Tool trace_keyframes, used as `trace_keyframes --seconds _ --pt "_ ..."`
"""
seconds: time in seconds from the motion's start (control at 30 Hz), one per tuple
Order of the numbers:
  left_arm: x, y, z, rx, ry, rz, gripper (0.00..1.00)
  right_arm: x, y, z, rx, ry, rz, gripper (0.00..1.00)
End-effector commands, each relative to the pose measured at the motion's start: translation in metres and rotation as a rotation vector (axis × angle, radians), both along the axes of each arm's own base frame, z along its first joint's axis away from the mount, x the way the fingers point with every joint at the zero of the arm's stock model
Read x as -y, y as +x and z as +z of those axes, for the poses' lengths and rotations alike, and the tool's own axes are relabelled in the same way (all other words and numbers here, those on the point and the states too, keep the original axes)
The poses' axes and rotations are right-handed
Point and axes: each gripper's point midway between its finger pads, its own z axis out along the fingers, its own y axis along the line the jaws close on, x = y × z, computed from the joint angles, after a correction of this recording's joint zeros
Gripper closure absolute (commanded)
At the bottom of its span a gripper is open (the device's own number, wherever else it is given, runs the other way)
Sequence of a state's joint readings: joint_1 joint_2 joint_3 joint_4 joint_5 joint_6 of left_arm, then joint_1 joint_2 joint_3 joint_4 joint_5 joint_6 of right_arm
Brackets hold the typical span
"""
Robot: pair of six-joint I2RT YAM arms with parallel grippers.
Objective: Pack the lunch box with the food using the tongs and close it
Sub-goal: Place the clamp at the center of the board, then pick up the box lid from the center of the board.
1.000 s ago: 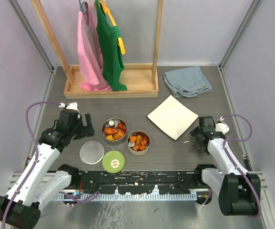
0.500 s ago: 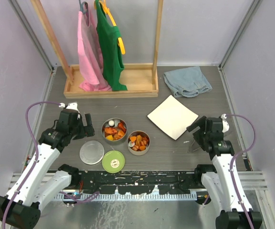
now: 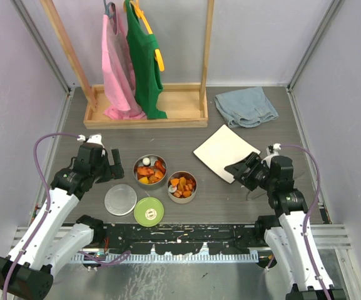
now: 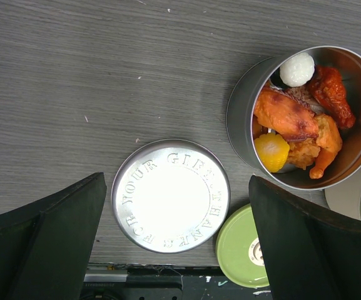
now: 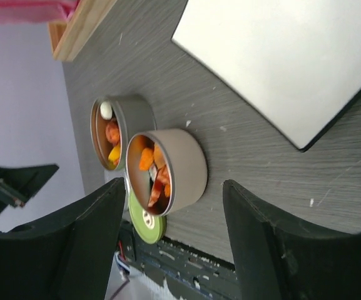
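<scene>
Overhead, the lunch box (image 3: 136, 170) is seen as two open tins filled with the food (image 3: 181, 185), left of the white plate (image 3: 226, 153). The steel lid (image 3: 121, 199) and green lid (image 3: 149, 211) lie farther left. Embossed lettering on the steel lid is revealed only by the left wrist view, between the left gripper's (image 3: 115, 165) wide-open, empty jaws. At the plate's near corner, the right gripper's (image 3: 238, 167) jaws are shown parted, holding nothing.
</scene>
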State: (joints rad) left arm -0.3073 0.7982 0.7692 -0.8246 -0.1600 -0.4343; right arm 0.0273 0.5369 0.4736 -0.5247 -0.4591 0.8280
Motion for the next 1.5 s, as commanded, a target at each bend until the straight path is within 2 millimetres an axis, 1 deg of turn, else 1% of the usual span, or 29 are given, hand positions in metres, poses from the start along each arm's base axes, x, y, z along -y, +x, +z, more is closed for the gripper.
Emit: trace_keyframes --seconds 0.0,0.07,0.13,0.2,0.23,0.33,0.4,0.43,0.5,0.6,0.67,0.73,0.87,1.0,1.07,1.23,1.47 --pt "0.0 0.006 0.015 0.054 -0.016 0.013 0.02 -0.028 -0.004 0.035 0.116 0.015 0.139 0.33" --pt "0.0 0.006 0.015 0.055 -0.017 0.014 0.02 -0.046 -0.009 0.035 0.121 0.014 0.195 0.34" --pt "0.0 0.006 0.016 0.056 -0.017 0.014 0.02 -0.072 -0.018 0.031 0.107 -0.009 0.263 0.34" --pt "0.0 0.006 0.015 0.054 -0.017 0.014 0.02 -0.098 -0.025 0.029 0.101 -0.067 0.313 0.36" --pt "0.0 0.006 0.015 0.052 -0.015 0.014 0.02 -0.105 -0.021 0.024 0.098 -0.135 0.27 0.37" --pt "-0.001 0.005 0.016 0.052 -0.013 0.019 0.02 -0.139 -0.03 0.037 0.202 -0.217 0.245 0.38" --pt "-0.002 0.005 0.017 0.056 -0.013 0.022 0.02 -0.161 -0.044 0.032 0.218 -0.282 0.268 0.35" --pt "-0.002 0.005 0.017 0.058 -0.011 0.023 0.02 -0.167 -0.048 0.026 0.208 -0.316 0.256 0.35" --pt "-0.002 0.004 0.017 0.064 -0.013 0.023 0.02 -0.18 -0.056 0.02 0.224 -0.366 0.246 0.34" --pt "-0.001 0.005 0.018 0.076 -0.022 0.017 0.02 -0.196 -0.066 0.014 0.264 -0.402 0.234 0.32" --pt "0.0 0.006 0.018 0.078 -0.024 0.016 0.02 -0.208 -0.072 0.013 0.279 -0.389 0.246 0.3" --pt "0.0 0.006 0.018 0.073 -0.024 0.015 0.02 -0.219 -0.078 0.008 0.28 -0.374 0.264 0.3" --pt "-0.001 0.005 0.019 0.075 -0.018 0.018 0.02 -0.233 -0.09 -0.008 0.247 -0.351 0.272 0.3" --pt "-0.003 0.005 0.022 0.09 -0.018 0.022 0.02 -0.244 -0.1 -0.03 0.181 -0.336 0.292 0.3" --pt "-0.003 0.004 0.022 0.097 -0.022 0.023 0.02 -0.25 -0.102 -0.034 0.165 -0.317 0.289 0.31" --pt "-0.001 0.005 0.023 0.104 -0.03 0.018 0.02 -0.254 -0.099 -0.041 0.123 -0.296 0.225 0.34" --pt "0.0 0.005 0.022 0.097 -0.031 0.012 0.02 -0.27 -0.102 -0.056 0.099 -0.39 0.258 0.36"
